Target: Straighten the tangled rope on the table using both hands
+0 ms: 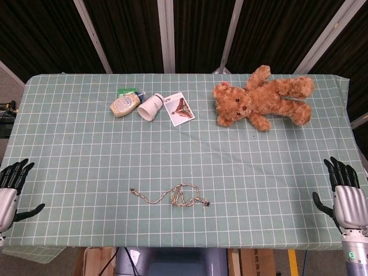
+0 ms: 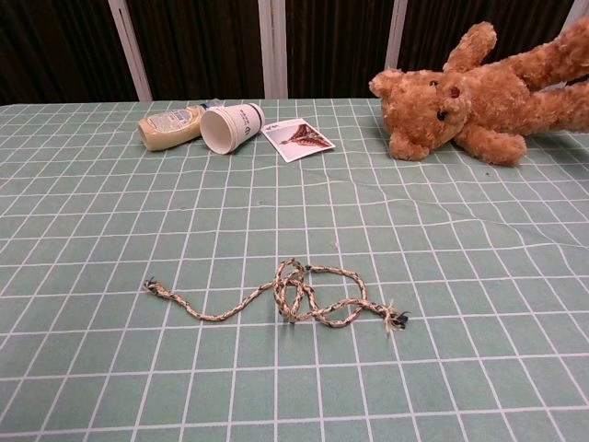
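Rope [image 2: 285, 299] of tan braided cord, looped in a knot at mid-length, frayed ends trailing either side, lying near the front of the green checked tablecloth [image 1: 75, 149], left hand [image 1: 10, 187] and right hand [image 1: 345, 195] at the table's edges, fingers spread, holding nothing, well apart from it.

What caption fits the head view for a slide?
Open left hand and right hand flank the tangled rope on the checked tablecloth.

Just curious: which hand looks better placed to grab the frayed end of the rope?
Probably the right hand: the rope's frayed end points toward its side, though both hands wait open at the table edges.
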You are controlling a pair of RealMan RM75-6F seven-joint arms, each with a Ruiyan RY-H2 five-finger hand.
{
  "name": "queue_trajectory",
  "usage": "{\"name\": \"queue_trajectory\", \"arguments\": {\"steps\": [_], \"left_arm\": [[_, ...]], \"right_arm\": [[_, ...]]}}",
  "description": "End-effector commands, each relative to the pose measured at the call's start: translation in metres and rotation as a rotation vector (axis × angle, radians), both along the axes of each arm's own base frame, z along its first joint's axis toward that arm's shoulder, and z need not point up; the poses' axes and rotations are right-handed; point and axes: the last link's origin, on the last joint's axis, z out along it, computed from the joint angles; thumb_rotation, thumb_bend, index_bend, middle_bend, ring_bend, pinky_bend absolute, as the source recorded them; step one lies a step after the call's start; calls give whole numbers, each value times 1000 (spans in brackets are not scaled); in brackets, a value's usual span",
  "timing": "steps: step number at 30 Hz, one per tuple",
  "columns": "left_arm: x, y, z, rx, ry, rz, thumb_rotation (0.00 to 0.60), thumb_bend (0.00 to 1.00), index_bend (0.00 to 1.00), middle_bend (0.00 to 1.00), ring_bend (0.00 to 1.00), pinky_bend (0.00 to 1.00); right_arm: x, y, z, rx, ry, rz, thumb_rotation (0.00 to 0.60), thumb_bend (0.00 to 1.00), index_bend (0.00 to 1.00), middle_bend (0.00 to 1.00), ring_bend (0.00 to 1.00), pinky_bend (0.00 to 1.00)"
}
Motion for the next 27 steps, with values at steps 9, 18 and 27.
{"name": "queue_trajectory", "arguments": {"steps": [9, 18, 27], "left_arm": [[0, 0, 1, 2, 0, 1, 600, 46, 6, 0, 0, 0], [-1, 1, 3, 17, -6, 2, 600, 46, 6, 0, 0, 0], [-1, 3, 3, 20, -2, 0, 600, 46, 6, 0, 0, 0]], "right_arm": [[2, 0, 0, -9, -7, 4, 600, 376, 0, 0, 0, 0], [17, -2, -9, 38, -72, 57, 600, 376, 0, 0, 0, 0], [55, -28, -37, 223, -271, 150, 600, 375, 113, 0, 0, 0]]}}
